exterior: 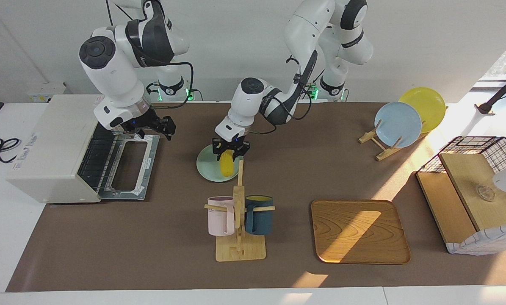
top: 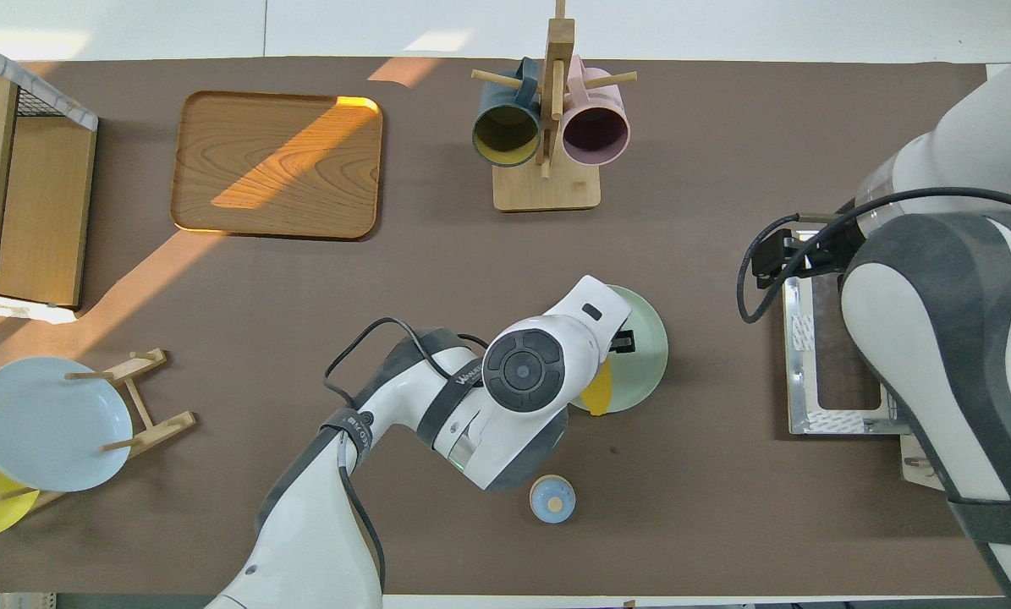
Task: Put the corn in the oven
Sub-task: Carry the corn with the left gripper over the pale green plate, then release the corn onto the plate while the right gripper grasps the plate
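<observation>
The yellow corn (exterior: 226, 166) (top: 598, 393) lies on a pale green plate (exterior: 208, 169) (top: 647, 359) in the middle of the table. My left gripper (exterior: 230, 149) hangs low over the corn's middle, fingers apart on either side of it. The off-white oven (exterior: 53, 144) stands at the right arm's end. Its door (exterior: 130, 165) (top: 826, 355) is dropped flat and shows the wire rack. My right gripper (exterior: 161, 127) (top: 776, 258) hovers open over the door's free edge, holding nothing.
Farther from the robots than the plate stands a wooden mug rack (exterior: 239, 220) with a pink and a dark blue mug. A wooden tray (exterior: 358, 231), a plate stand (exterior: 399, 123), a wire-and-wood basket (exterior: 473, 190) and a small blue round object (top: 552, 497) are also here.
</observation>
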Motion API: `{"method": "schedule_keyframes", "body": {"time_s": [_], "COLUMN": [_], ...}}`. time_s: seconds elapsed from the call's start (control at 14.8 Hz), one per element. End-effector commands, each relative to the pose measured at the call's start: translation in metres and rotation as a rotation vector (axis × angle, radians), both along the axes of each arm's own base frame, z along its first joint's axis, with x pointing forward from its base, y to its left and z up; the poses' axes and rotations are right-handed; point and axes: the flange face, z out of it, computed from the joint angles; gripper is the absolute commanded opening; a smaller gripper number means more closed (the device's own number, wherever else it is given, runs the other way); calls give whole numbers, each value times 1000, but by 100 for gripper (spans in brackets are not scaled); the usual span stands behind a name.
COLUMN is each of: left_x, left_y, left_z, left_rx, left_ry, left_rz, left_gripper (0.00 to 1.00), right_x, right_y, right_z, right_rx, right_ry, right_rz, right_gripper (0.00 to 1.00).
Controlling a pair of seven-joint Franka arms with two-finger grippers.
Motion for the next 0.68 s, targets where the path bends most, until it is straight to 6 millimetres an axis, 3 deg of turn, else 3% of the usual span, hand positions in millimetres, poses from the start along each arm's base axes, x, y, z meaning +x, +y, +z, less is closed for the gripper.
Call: {"method": "schedule_keyframes", "body": {"time_s": [0.0,0.14,0.34,0.41,0.47,0.61], "left_x": [15,42,71,82,97,114], "left_y": [20,68,137,164,202,252], "left_z": [24,73,122,134,148,158], "left_rx": [28,66,110,122,137,155], "left_ry": [-13,5,25,31,36,41], "left_rz": [14,-6,-49,-67,-84,-126], "left_gripper": [100,100,100,100,100,100], "right_x": [-1,-1,-4,-2,-4,-5], "right_y": [7,20,71,84,110,141], "right_z": [-5,-9,-15,-21,-23,-27], "right_rx": [10,7,-3,-9,-11,-14], "right_ry": [-13,-9,-21,-28,-40,-43], "right_rz": [6,28,84,57,49,31], "right_gripper": [100,100,100,100,100,100]}}
